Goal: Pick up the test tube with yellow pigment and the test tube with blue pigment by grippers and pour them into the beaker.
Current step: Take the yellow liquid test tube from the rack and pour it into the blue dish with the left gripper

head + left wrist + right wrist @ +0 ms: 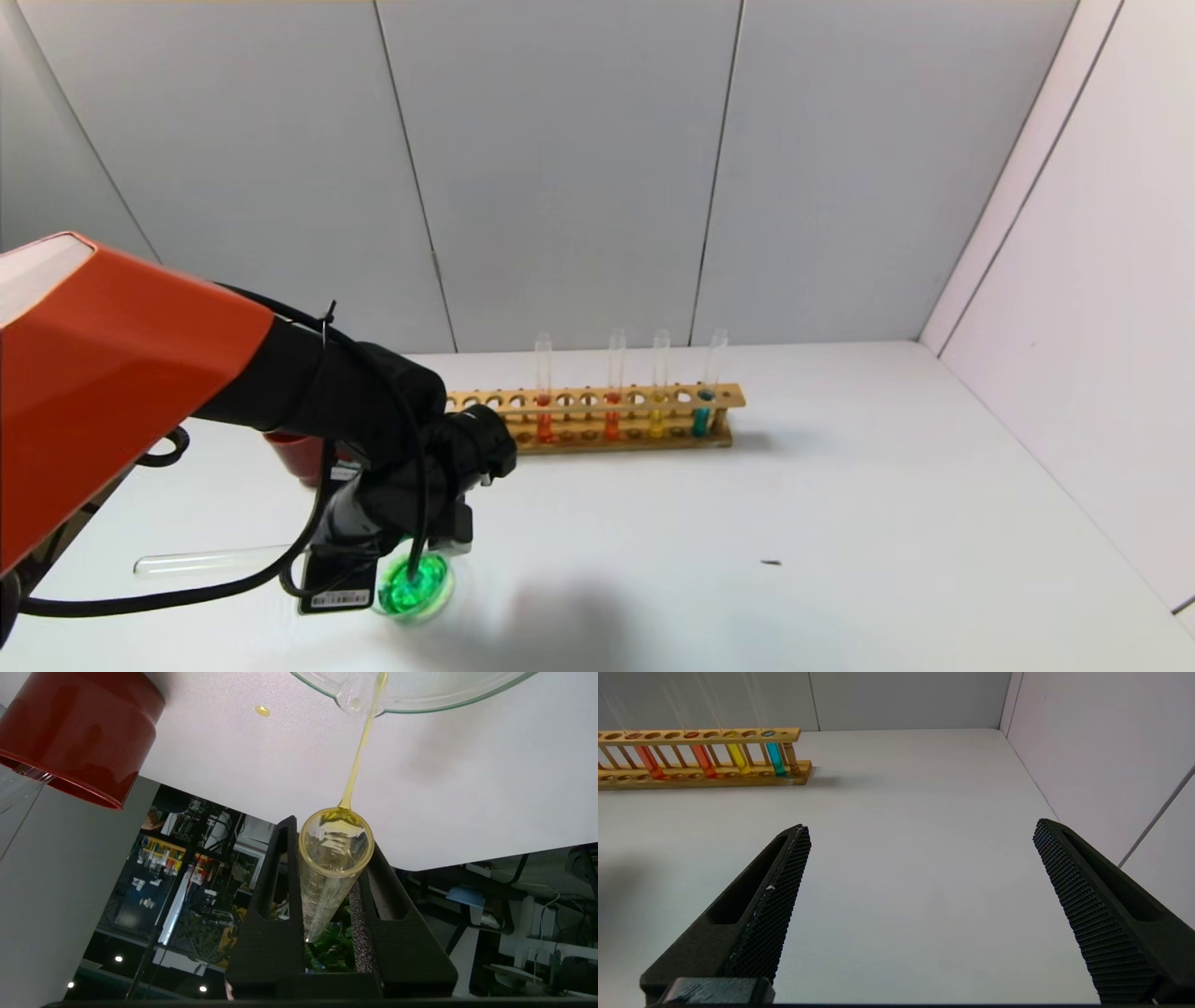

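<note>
My left gripper (411,527) hangs over the beaker (450,590), which holds green liquid. In the left wrist view the left gripper (332,835) is shut on a tilted test tube with yellow pigment (327,882). A thin yellow stream (357,760) runs from its mouth into the beaker (420,705). A second yellow tube (657,422) and a test tube with blue pigment (700,418) stand in the wooden rack (597,439). The right gripper (923,828) is open and empty over bare table, out of the head view.
A dark red cup (294,457) stands behind the left arm and shows in the left wrist view (79,732). The tube (210,561) at the left in the head view is the one in my left gripper. Two orange-red tubes (544,425) stand in the rack. A yellow drop (262,711) lies near the beaker.
</note>
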Tool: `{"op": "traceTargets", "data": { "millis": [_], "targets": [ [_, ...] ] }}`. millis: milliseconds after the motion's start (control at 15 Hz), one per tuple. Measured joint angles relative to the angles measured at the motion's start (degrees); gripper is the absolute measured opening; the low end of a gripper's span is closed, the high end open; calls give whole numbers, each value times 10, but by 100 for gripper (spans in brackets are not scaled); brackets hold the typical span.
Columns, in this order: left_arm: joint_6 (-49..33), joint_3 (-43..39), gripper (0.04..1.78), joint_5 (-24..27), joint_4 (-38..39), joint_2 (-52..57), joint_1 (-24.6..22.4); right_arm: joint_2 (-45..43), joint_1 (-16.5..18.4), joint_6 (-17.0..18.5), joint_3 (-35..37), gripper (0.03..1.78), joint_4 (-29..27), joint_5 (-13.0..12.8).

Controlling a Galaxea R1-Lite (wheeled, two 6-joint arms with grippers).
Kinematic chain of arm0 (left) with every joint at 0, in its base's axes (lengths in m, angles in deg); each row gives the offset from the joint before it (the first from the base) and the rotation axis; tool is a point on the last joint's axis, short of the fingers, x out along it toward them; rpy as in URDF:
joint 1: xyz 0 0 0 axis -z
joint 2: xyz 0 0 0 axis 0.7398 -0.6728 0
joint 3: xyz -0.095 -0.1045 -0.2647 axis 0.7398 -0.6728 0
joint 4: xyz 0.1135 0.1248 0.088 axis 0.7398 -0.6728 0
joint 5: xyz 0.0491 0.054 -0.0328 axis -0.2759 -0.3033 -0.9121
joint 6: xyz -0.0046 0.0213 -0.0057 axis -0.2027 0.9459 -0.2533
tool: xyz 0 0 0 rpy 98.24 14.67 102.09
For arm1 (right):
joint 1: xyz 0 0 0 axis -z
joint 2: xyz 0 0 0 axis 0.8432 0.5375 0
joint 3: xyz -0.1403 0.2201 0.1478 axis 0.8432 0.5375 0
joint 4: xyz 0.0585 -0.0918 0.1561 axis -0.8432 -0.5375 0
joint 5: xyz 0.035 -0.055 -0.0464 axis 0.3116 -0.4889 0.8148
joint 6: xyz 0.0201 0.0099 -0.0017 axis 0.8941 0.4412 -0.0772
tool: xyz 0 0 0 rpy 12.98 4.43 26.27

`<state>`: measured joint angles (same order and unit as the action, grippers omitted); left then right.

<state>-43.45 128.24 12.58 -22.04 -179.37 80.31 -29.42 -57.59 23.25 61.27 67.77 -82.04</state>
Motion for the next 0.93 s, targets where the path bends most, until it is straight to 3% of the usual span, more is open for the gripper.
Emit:
{"op": "traceTargets", "data": {
  "millis": [933],
  "targets": [
    [-10,42,32,-36,-95,-39,28,0,0,0,0,174,0,0]
  ]
}}
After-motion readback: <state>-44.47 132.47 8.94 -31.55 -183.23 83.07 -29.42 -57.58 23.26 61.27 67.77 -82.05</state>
